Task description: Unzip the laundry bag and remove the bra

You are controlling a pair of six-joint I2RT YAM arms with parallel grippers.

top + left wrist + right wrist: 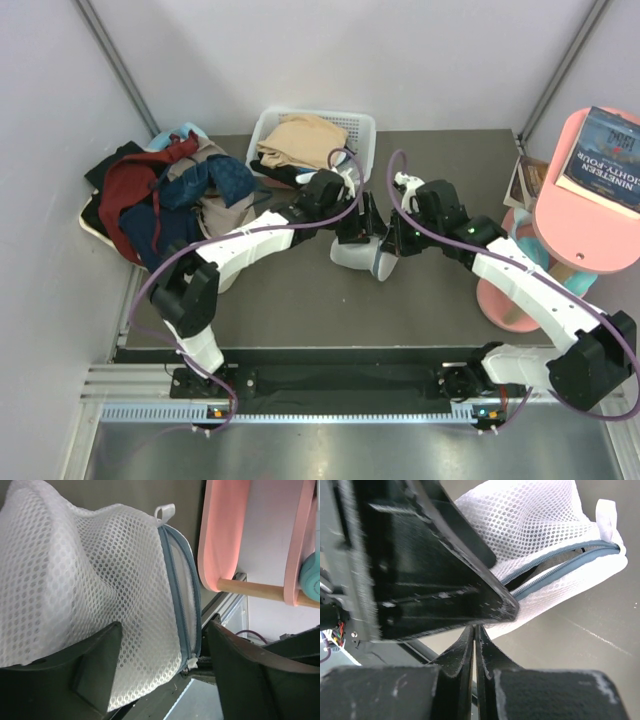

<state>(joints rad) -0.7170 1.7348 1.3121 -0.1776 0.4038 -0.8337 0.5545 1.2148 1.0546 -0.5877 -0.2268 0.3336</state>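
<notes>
Mesh laundry bag (90, 570), a small round pouch of whitish translucent netting, sits between the 2 dark fingers (75, 670) of the left gripper (165, 640), whose jaws stand wide apart around it. The mesh bulges against 1 finger, and we cannot tell whether the other touches the rim. Just beside it, the right gripper (475, 637) has its 2 fingers pressed flat together; we cannot see what, if anything, they pinch. Along the pouch's rim runs a blue-grey zipper (560, 562), partly parted in the right wrist view, and what lies inside is too dark for us to make out. From above, we see the bag near the middle of the dark grey table (290, 300), where both arms meet. Behind it stands a white slotted plastic basket (355, 125) holding a tan folded garment (300, 140). A heap of dark red and blue clothes (165, 195) lies at the far left, and a round pink stool (590, 215) stands to the right.
</notes>
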